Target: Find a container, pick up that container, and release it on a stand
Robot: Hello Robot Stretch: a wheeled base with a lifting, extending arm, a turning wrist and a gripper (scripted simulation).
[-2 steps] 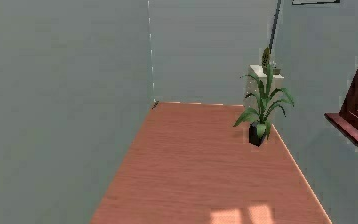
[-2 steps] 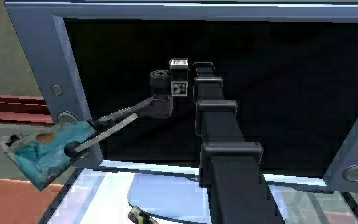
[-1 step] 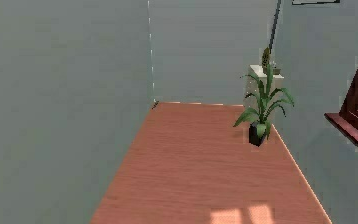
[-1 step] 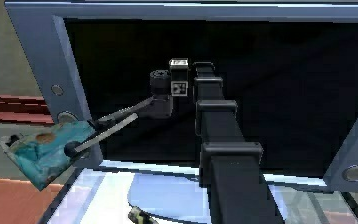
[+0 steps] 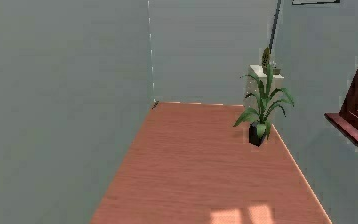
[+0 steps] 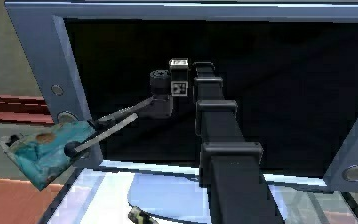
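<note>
While the tool points toward the lower left corner of the dark screen, its fingers end at a teal item. From its boxy form, this item is judged to be the container sought.

Search step: judged complete.

Pick-up step: unconfirmed. The teal item lies across the dark screen's left frame, just above the pale surface that runs below the dark screen. Contact with that surface cannot be excluded, so whether the tool holds the item cannot be told. The arm extends in front of the dark screen's middle.

Release step: not yet done. Whether the surface below the dark screen qualifies as the stand cannot be confirmed. If it does, little travel should be needed.
</note>
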